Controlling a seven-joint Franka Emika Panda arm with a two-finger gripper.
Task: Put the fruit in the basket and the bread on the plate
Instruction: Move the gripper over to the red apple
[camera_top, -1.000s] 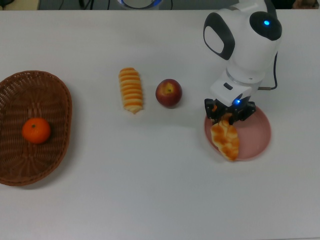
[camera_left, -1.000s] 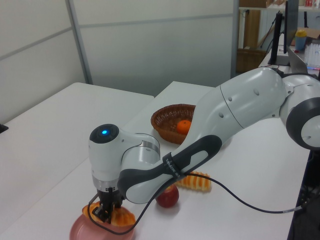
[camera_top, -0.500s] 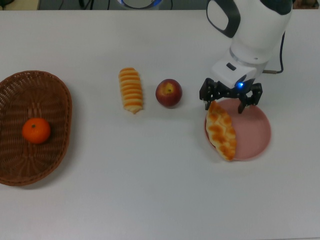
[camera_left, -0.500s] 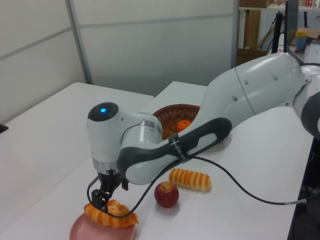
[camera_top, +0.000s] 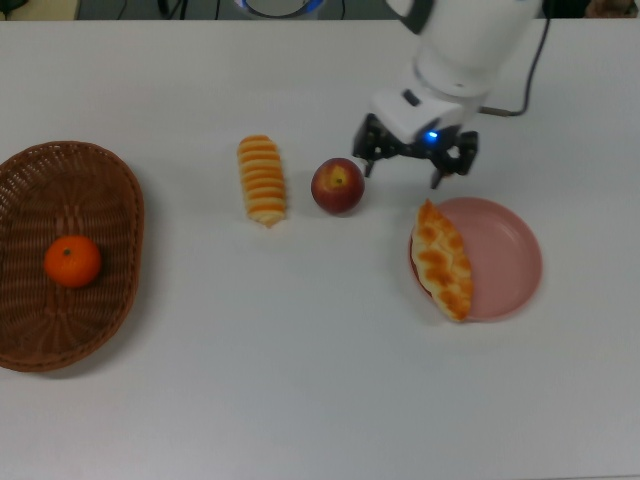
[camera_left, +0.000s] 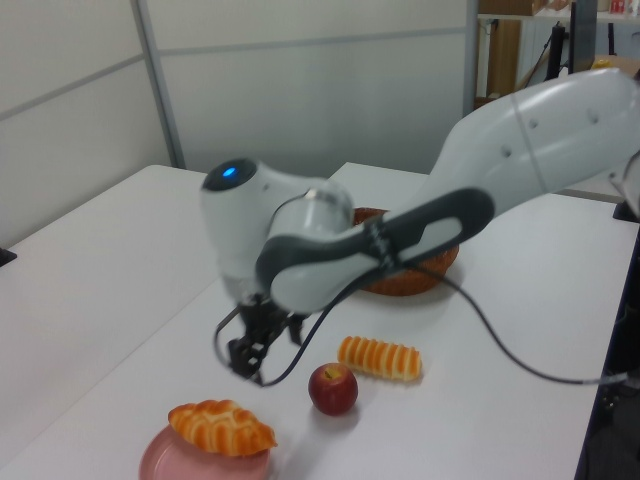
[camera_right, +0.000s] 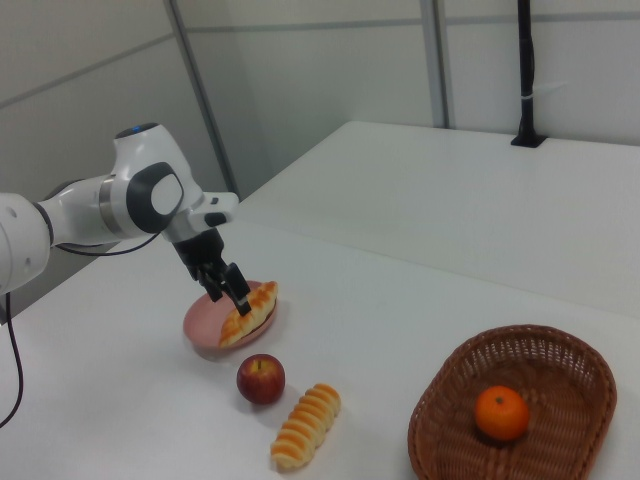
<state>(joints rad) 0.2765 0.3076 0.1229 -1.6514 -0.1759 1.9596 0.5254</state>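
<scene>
Gripper (camera_top: 417, 166) hangs spread and empty between apple (camera_top: 337, 186) and plate (camera_top: 510, 259)

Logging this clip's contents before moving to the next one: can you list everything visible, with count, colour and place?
basket: one, brown wicker, the top view's left
mandarin: one, orange, inside the basket
ribbed loaf: one, golden-brown, on the table beside the apple
apple: one, dark red, table centre
plate: one, pink, the top view's right
plaited loaf: one, golden-brown, on the plate's rim
table: one, white
gripper: one, black, open, above the table between apple and plate
</scene>
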